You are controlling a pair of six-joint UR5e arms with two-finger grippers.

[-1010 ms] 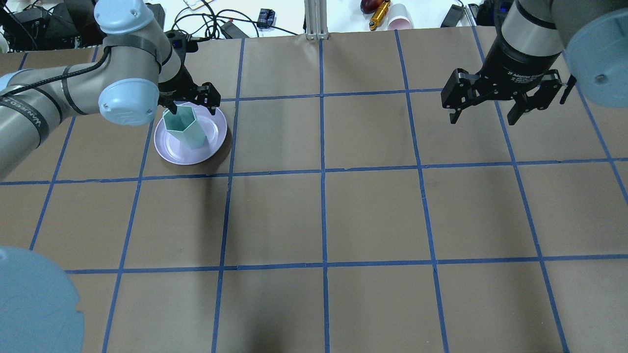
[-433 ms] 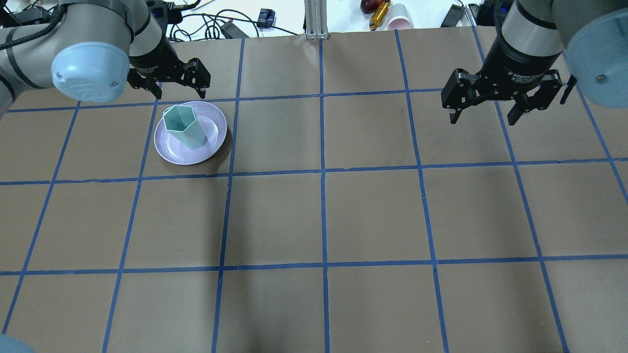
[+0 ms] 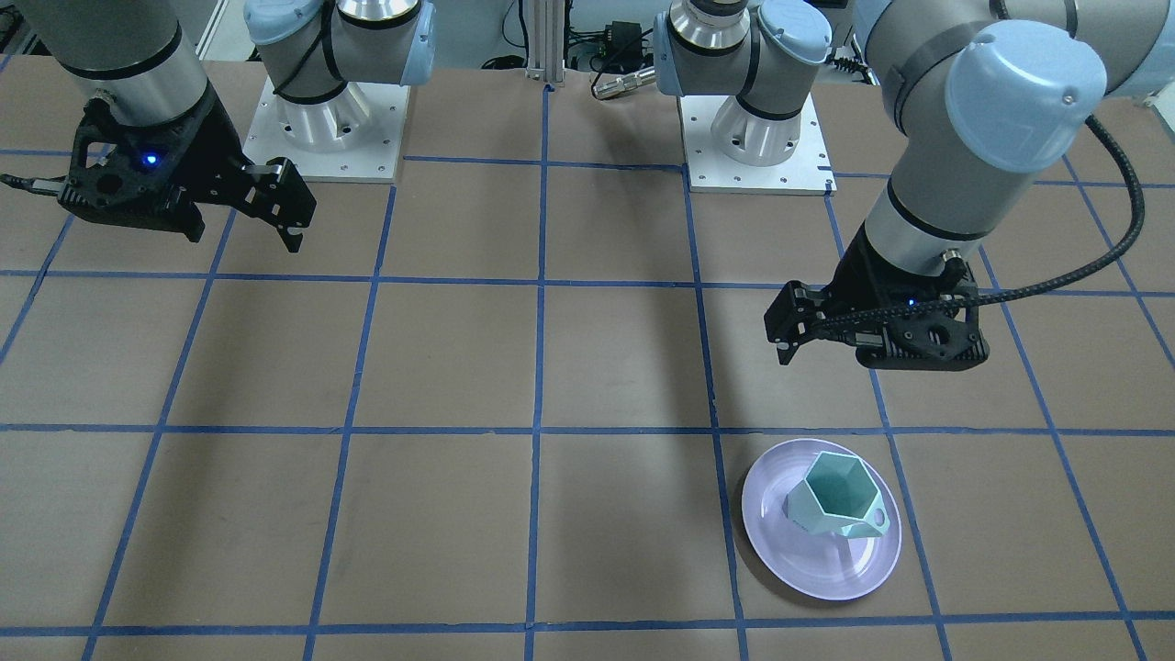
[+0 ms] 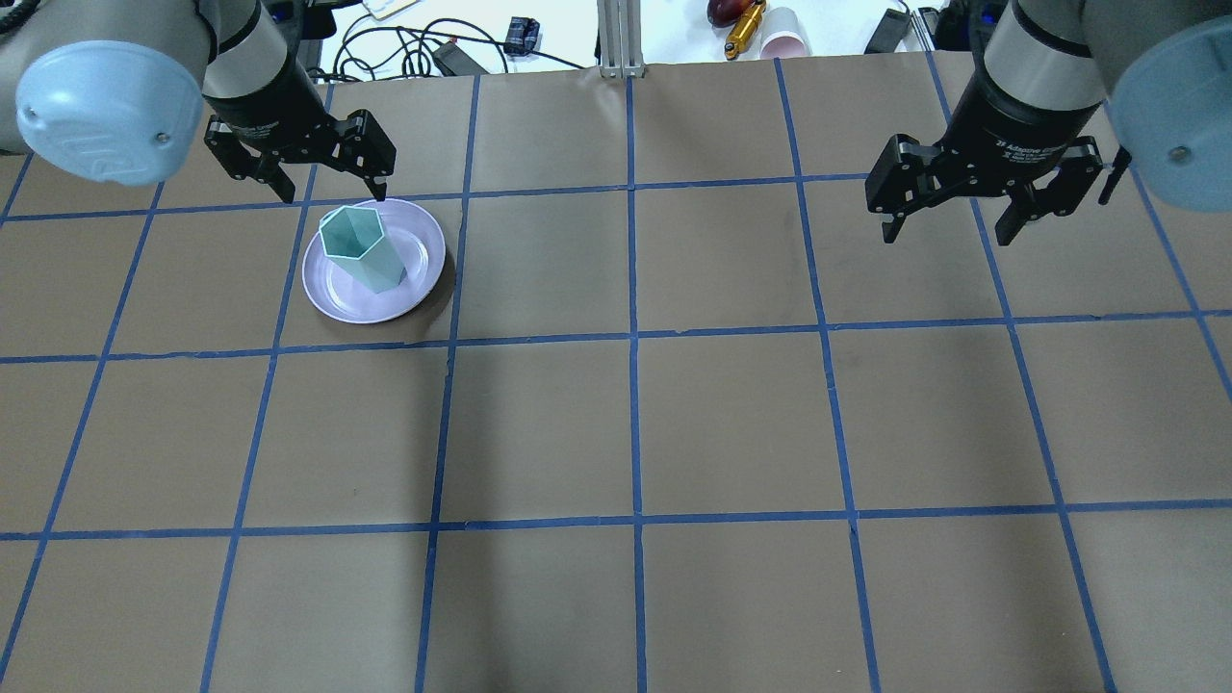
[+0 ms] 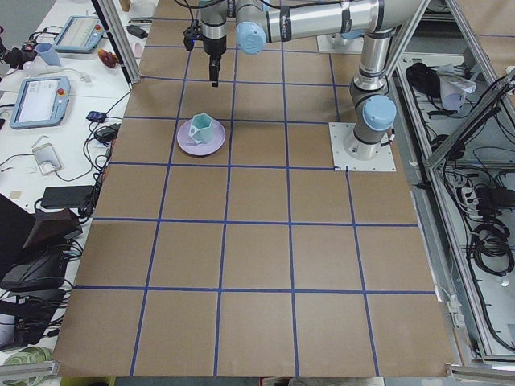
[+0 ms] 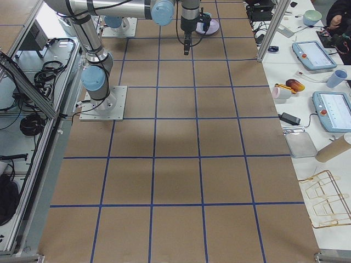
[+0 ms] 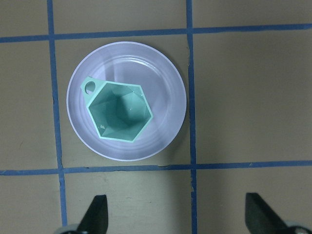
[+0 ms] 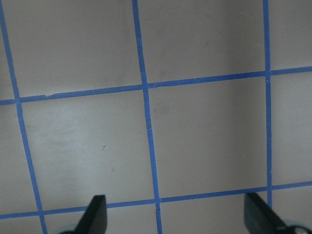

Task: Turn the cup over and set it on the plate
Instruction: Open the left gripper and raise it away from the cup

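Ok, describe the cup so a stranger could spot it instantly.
On the brown table with blue tape lines, find the lone lavender plate near the left hand. Standing upright on it is the cup: mint green, faceted, with a hexagonal rim.

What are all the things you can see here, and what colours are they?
cup: one, mint green, upright on the plate, opening up.
plate: one, pale lavender, on the table's left side.
table: one, covered in brown.
tape lines: many, blue, a grid across the table.
paper cup: one, pink, beyond the table's far edge.
cables: several, black, beyond the far edge.
left pincer: one, black, open, hanging high near the plate, touching nothing.
right pincer: one, black, open, empty, above the right side.
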